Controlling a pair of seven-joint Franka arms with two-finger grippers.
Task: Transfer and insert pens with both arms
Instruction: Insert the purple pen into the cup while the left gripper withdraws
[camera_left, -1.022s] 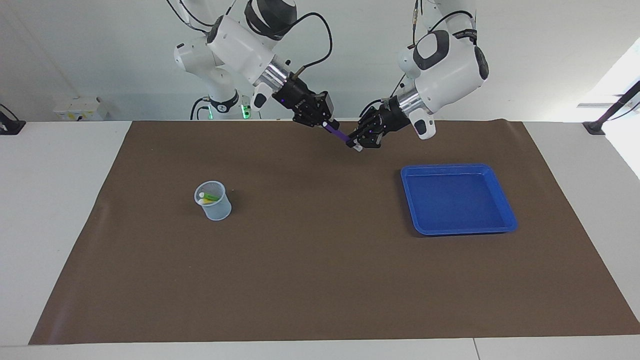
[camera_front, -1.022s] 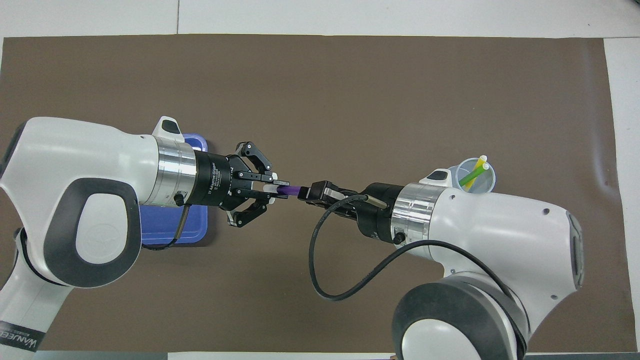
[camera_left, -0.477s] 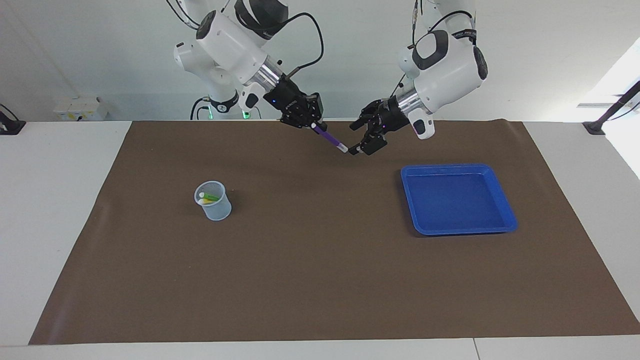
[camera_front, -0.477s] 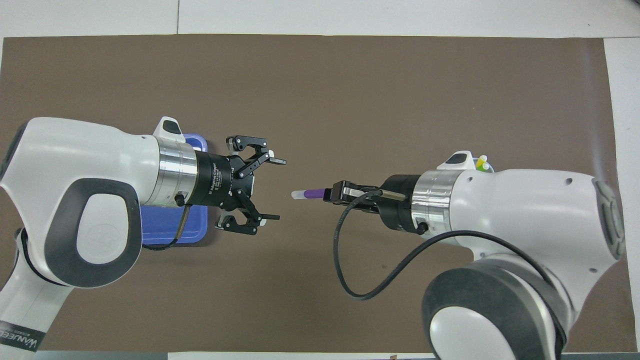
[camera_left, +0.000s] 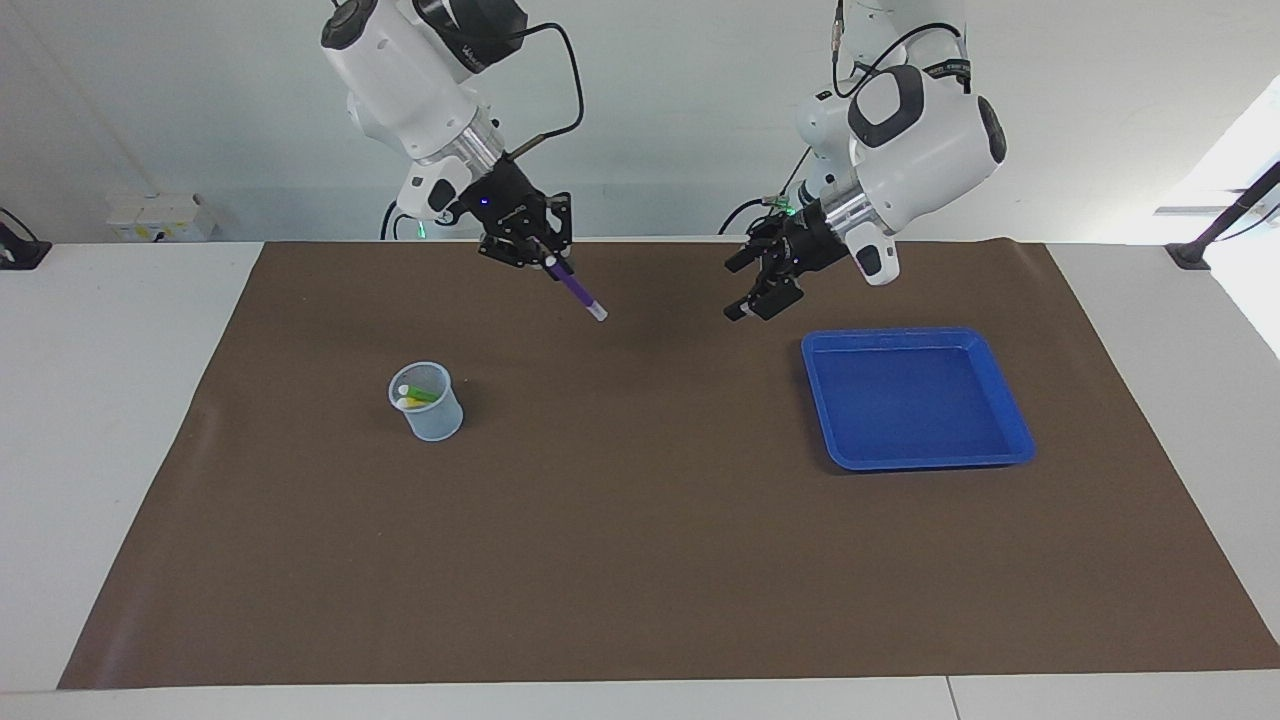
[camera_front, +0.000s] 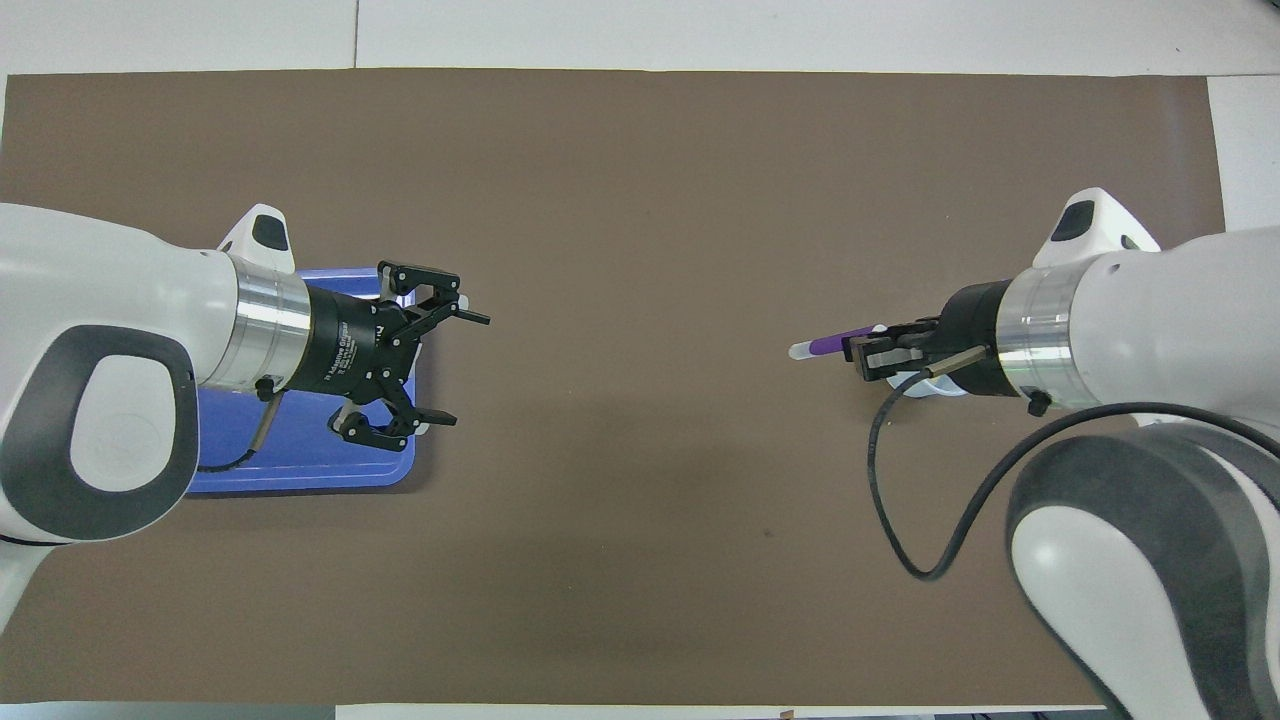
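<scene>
Handoff is done. A second ago both claws had the purple pen between them at upper centre of the facing view. Now only the right gripper has it, clamped shut on the coloured end, pale tip pointing down and toward frame centre. The pen hangs in the air over the brown mat, upper left of centre in that view, at right of centre in the overhead view.

The left gripper has let go: jaws spread wide, nothing in them. It has backed off and sits over the near edge of the blue tray, which now holds nothing.

Green pen and yellow pen already stand in the clear cup, left of centre in the facing view.

My read: last pen of three, transfer half finished. What's left is for the right arm to carry it over the cup and drop it in tip-first. Pen is tilted, so it probably needs straightening over the rim.
</scene>
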